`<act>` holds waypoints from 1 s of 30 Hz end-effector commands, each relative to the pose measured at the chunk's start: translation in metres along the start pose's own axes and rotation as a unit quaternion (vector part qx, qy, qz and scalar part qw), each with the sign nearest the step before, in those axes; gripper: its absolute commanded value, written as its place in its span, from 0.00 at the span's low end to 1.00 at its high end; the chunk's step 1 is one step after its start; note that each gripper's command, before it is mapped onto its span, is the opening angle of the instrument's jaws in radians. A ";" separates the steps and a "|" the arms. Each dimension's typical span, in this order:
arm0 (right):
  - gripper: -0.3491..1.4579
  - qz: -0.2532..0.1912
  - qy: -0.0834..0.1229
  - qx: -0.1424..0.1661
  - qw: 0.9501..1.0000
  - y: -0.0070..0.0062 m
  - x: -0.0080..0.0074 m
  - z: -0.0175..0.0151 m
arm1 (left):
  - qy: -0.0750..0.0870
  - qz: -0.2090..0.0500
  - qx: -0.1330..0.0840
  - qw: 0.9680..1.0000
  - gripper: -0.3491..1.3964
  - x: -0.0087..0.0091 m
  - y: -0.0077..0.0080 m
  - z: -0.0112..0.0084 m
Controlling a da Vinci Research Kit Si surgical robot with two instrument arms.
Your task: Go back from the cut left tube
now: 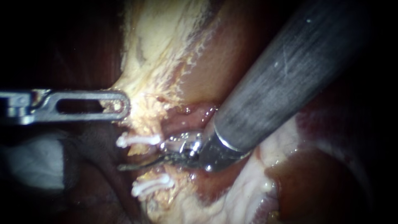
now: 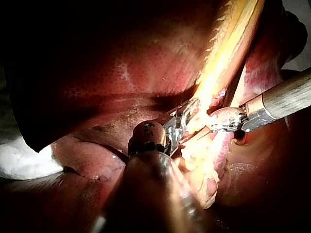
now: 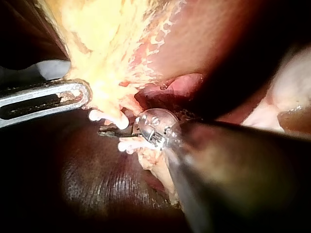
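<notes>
The left instrument (image 1: 122, 106), just up-left of the upper clip (image 1: 139, 140), has its jaws clamped on yellow fatty tissue (image 1: 145, 114). Below that clip the tube (image 1: 135, 150) is parted, with a second clip (image 1: 153, 184) farther below. The right instrument (image 1: 125, 167), blades together, lies between the clips.

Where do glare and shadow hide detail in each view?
Endoscope view: glare on the metal joint of the right instrument, deep shadow around the left instrument. Left wrist view: light burns out the pale tissue; its own shaft is dark. Right wrist view: bright pale tissue, own shaft shadowed.
</notes>
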State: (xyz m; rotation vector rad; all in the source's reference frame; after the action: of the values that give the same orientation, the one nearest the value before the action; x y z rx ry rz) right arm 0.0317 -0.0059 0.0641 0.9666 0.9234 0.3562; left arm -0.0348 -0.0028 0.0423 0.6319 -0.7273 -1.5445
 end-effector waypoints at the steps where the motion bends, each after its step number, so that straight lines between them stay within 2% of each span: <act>1: 0.00 0.000 0.000 0.000 1.000 -0.0001 0.0001 0.0000 | 0.000 -0.003 0.001 1.000 0.00 0.0000 0.0000 0.0000; 13: 0.00 0.003 0.003 -0.007 1.000 -0.0006 0.0004 0.0003 | 0.000 -0.002 0.001 1.000 0.00 0.0001 0.0002 0.0001; 18: 0.17 -0.003 0.003 -0.011 1.000 -0.0006 0.0005 0.0003 | 0.000 -0.002 0.001 1.000 0.00 0.0001 0.0002 0.0001; 23: 0.40 -0.012 0.007 -0.022 1.000 -0.0006 0.0006 0.0003 | 0.000 -0.002 0.001 1.000 0.00 0.0001 0.0003 0.0001; 30: 0.53 -0.017 0.007 -0.023 1.000 -0.0006 0.0005 0.0002 | 0.000 -0.005 0.001 1.000 0.00 0.0001 0.0003 0.0000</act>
State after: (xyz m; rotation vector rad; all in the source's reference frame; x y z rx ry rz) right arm 0.0321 -0.0060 0.0633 0.9029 0.9435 0.3469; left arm -0.0346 -0.0029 0.0426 0.6356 -0.7254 -1.5521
